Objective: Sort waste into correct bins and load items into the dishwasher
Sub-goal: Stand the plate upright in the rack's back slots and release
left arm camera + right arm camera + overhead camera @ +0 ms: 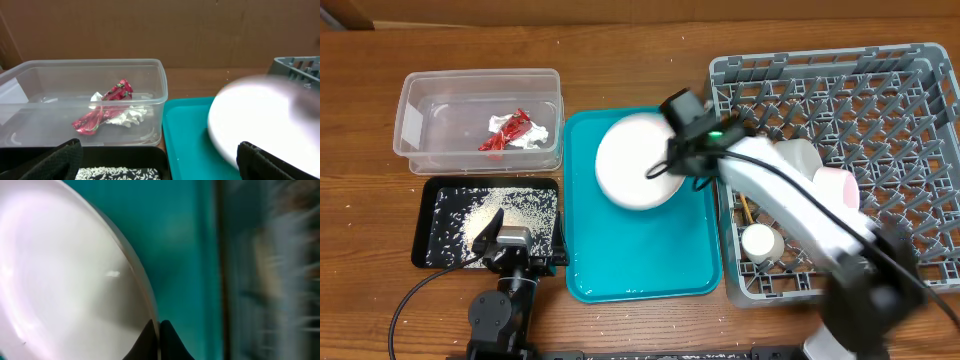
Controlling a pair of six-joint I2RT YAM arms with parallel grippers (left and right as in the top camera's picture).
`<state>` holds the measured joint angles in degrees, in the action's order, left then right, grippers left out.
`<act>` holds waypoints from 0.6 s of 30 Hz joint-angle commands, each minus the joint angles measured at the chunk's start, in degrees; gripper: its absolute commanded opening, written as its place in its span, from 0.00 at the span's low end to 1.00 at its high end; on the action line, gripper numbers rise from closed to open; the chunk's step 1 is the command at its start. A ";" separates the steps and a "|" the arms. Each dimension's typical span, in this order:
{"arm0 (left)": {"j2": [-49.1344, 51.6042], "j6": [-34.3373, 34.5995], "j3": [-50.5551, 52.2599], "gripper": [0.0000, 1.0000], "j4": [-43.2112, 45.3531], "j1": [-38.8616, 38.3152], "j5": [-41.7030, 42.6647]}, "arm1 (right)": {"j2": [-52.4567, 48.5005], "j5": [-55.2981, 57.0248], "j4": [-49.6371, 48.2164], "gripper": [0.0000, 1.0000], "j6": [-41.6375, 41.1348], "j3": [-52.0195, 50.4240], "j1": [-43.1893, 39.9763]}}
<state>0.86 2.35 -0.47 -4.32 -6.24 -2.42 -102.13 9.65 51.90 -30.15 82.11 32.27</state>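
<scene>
- Worktop (pixel 640 30): carries all the items below. A plate dropped from height can break on it.
- Grey dish rack (pixel 900 120): stands at the right, its near wall just beside the teal serving tray (pixel 620 250). The wall rises above tray level, so a low carry is likely to strike the plate against it.
- Clear tub (pixel 480 74): holds the red wrapper (pixel 102 107) and the white napkin (pixel 127 116).
- Black tray (pixel 425 225): holds the grainy food scraps (pixel 490 215). The waste looks sorted.
- Plate (pixel 635 165): sits over the upper part of the teal serving tray. It shows blurred in the left wrist view, and whether it has cleared the tray cannot be told.
- Right fingers (pixel 145 342): pinched together on the plate's thin rim at its rack side. A hold this narrow and off-centre is likely to let the plate pivot or slip out, more so on a quick swing.
- Left fingers (pixel 55 162): spread wide and holding nothing, near the black tray.
- Cup (pixel 760 242): lies in the rack's near corner. A careless entry between the pegs could knock it.
</scene>
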 commanded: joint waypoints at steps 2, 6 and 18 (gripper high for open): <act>-0.39 -1.09 0.20 1.00 0.22 0.55 -0.72 | 16.15 23.30 1.92 0.04 0.24 2.10 -2.23; -0.39 -1.09 0.20 1.00 0.22 0.55 -0.72 | 24.06 39.95 6.27 0.04 0.57 2.10 -6.29; -0.39 -1.09 0.20 1.00 0.22 0.55 -0.72 | 23.54 56.19 12.92 0.04 0.52 -2.29 -30.45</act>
<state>0.86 2.35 -0.47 -4.32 -6.24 -2.42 -77.28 61.36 65.14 -29.69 81.49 6.09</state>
